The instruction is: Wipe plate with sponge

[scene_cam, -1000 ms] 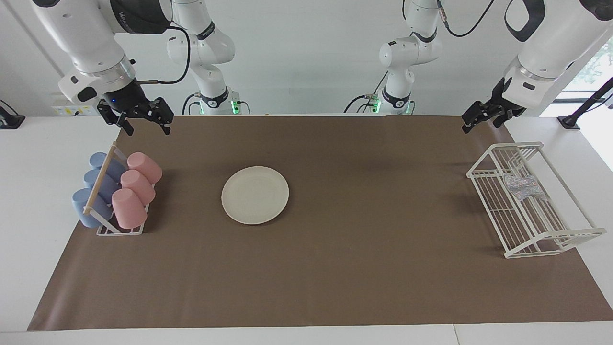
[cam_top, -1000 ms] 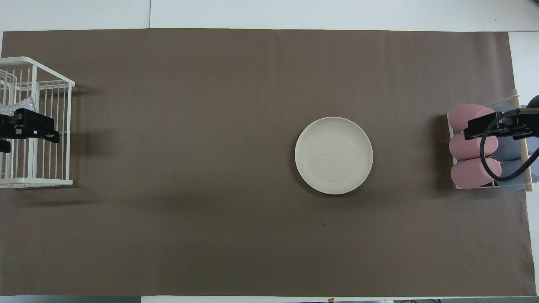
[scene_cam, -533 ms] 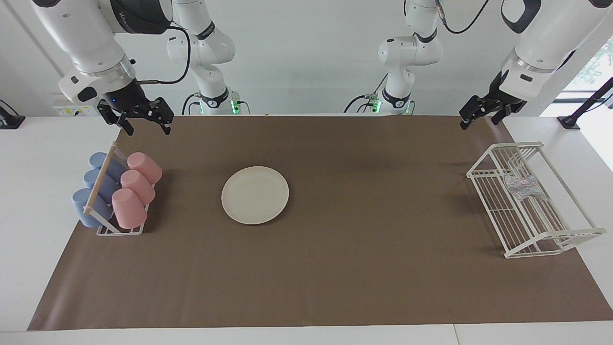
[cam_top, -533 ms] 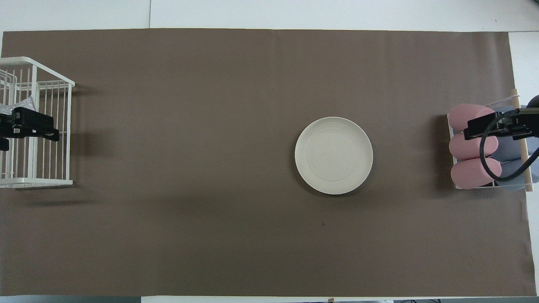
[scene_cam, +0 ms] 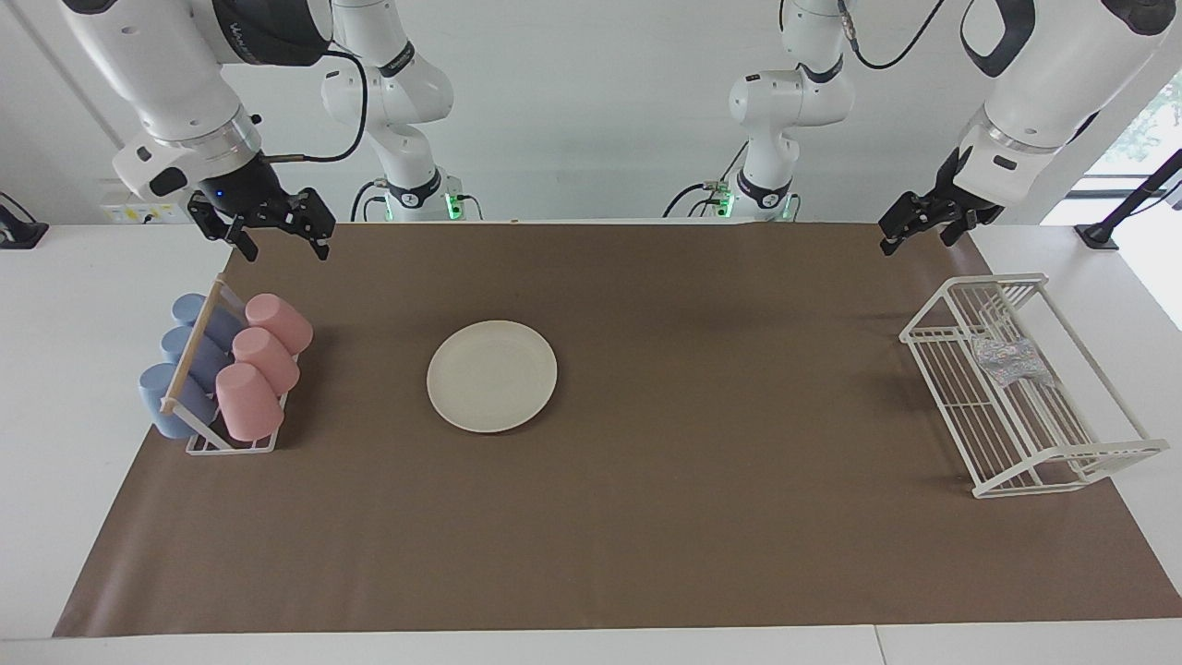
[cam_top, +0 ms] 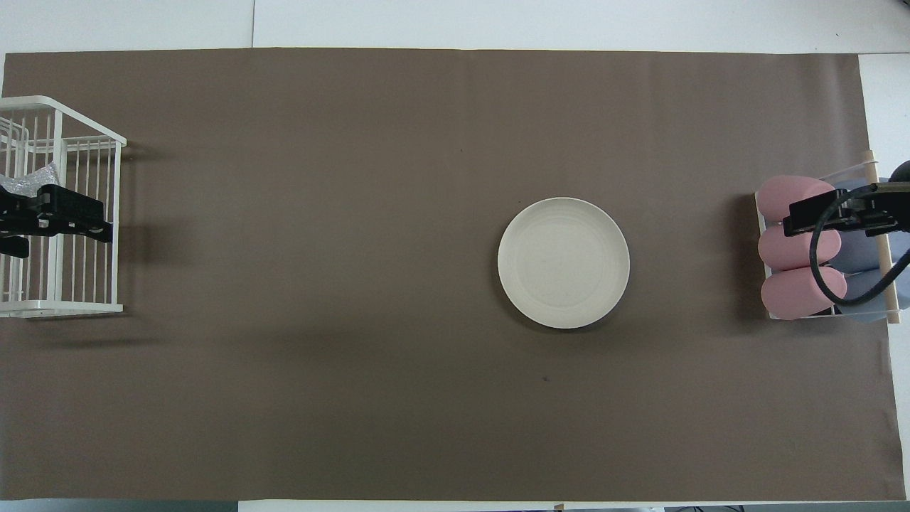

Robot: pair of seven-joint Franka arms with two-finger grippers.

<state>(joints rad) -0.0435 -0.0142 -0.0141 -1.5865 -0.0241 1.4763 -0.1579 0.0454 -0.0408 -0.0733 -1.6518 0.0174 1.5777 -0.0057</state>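
The cream-white plate (scene_cam: 491, 376) (cam_top: 563, 262) lies flat on the brown mat, bare, closer to the right arm's end of the table. The silvery sponge (scene_cam: 1011, 362) (cam_top: 32, 178) rests inside the white wire rack (scene_cam: 933, 325) (cam_top: 71, 142) at the left arm's end. My left gripper (scene_cam: 914, 238) (cam_top: 53, 217) hangs open and empty in the air over that rack's robot-side edge, well above the sponge. My right gripper (scene_cam: 282, 242) (cam_top: 832, 213) hangs open and empty over the cup rack, where its arm waits.
A cup rack (scene_cam: 191, 356) (cam_top: 881, 242) with a wooden bar holds pink cups (scene_cam: 263, 365) (cam_top: 793, 249) and blue cups (scene_cam: 175, 379) at the right arm's end. The brown mat (scene_cam: 693, 517) covers most of the white table.
The left gripper has drifted slightly toward the middle of the table while staying raised and open. The right arm, the plate and the sponge have not moved.
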